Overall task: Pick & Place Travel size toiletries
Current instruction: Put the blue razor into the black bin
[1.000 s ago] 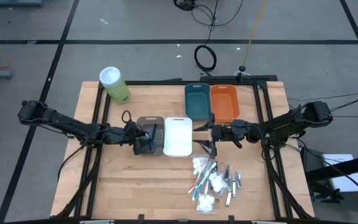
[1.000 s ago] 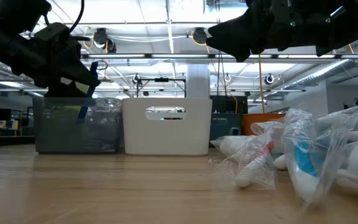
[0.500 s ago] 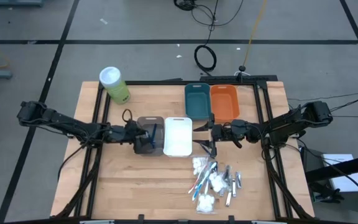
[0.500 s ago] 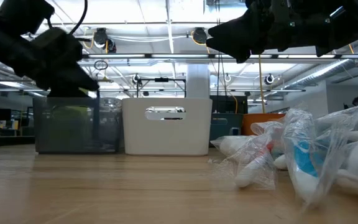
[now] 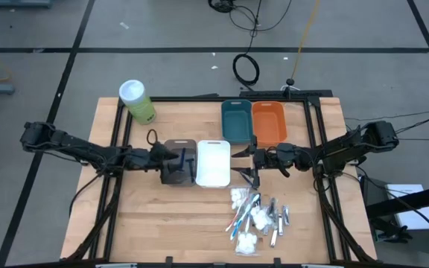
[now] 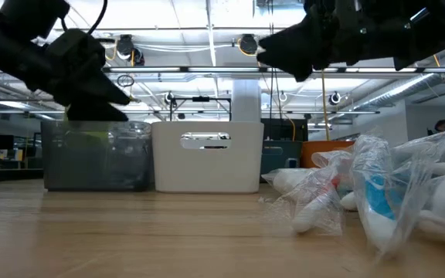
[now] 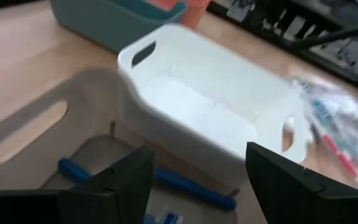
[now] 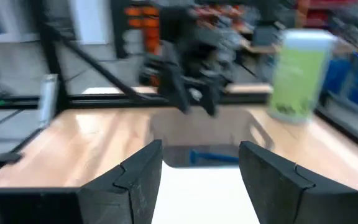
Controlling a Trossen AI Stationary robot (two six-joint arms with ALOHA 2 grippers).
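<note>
1. The left gripper (image 5: 171, 160) hung over the brown bin (image 5: 177, 173), its fingers (image 7: 126, 180) apart with nothing between them
2. A blue razor (image 7: 148, 180) lay on that bin's floor, slanting from one wall toward the far corner; a second blue item at its near edge was too cut off to tell
3. The white bin (image 5: 213, 162) stood just beside the brown bin, their long walls nearly touching
4. The right gripper (image 5: 255, 158) waited just beside the white bin's other long edge, fingers (image 8: 129, 177) spread and empty
5. The remaining toiletries (image 5: 258, 217) lay in a loose heap toward the table's (image 5: 155, 223) front edge, right of centre, near the right gripper
6. The teal bin (image 5: 235, 120) and orange bin (image 5: 269, 123) sat side by side at the back edge
7. The green canister (image 5: 137, 101) stood at the back left corner, well apart; bare wood lay open in front of the brown bin
</note>
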